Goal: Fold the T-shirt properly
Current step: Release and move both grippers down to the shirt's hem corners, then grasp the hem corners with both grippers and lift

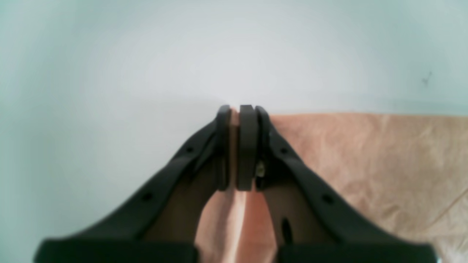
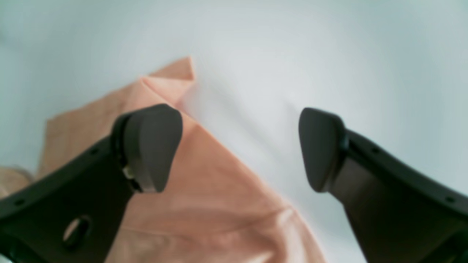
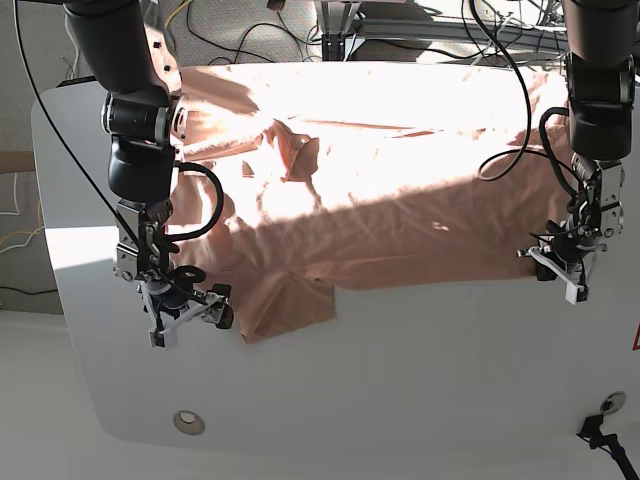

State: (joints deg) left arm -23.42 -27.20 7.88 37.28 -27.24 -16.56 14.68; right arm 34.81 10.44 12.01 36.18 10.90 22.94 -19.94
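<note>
The left gripper (image 1: 238,146) pinched a fold of the T-shirt (image 3: 400,200) at its hem corner; the right gripper (image 2: 239,146) stood wide open, holding nothing. The T-shirt lay spread across the white table (image 3: 400,380). Thin, limp and wrinkled, it looked best gripped at corners.

The T-shirt (image 3: 400,200) is plain salmon-pink, without any pattern, paler where the sunlight falls on it. The table (image 3: 400,400) under it is white. My left gripper (image 1: 237,146) and my right gripper (image 2: 239,146) are both black.
</note>
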